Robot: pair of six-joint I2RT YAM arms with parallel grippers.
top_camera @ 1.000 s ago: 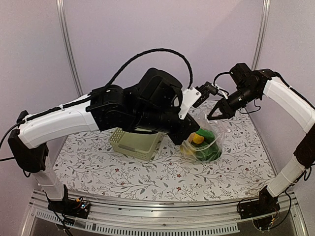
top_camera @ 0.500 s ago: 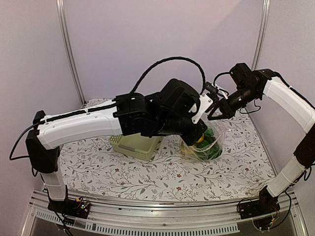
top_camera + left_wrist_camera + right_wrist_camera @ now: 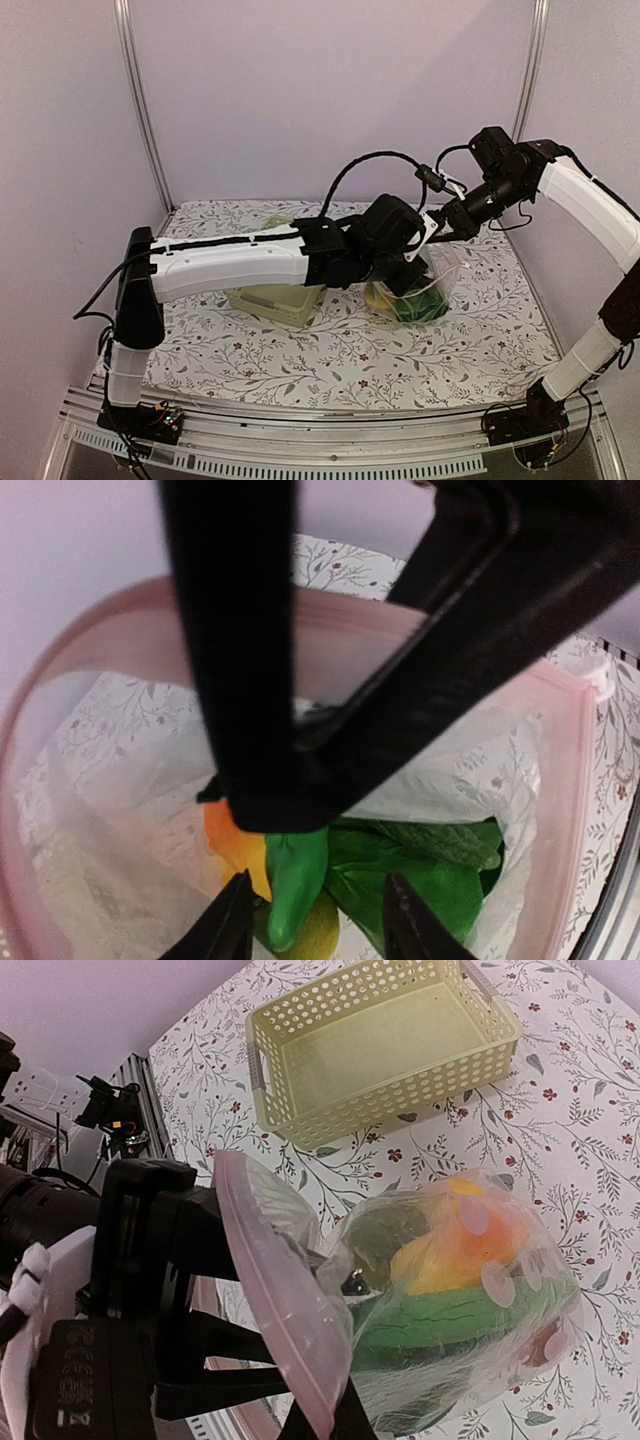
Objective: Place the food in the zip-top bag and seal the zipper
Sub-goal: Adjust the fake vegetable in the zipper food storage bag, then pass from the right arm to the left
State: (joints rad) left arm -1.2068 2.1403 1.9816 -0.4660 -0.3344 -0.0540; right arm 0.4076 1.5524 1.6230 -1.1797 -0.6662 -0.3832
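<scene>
Above food (image 3: pixel 400 890) in bag (image 3: pixel 560 810): L gripper (image 3: pixel 318 925)

The top camera looks down from behind the near edge over the whole table (image 3: pixel 300 360), the left wrist camera peers closely into the zip-top bag (image 3: pixel 120 780), and the right wrist camera sees that same bag from outside, basket (image 3: pixel 400 1095) beyond.

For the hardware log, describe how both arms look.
The left arm and right arm have white shells on the long links and black joints and wrists. A black braided cable loops over the left arm's wrist; thinner black wires hang by the right wrist.
</scene>
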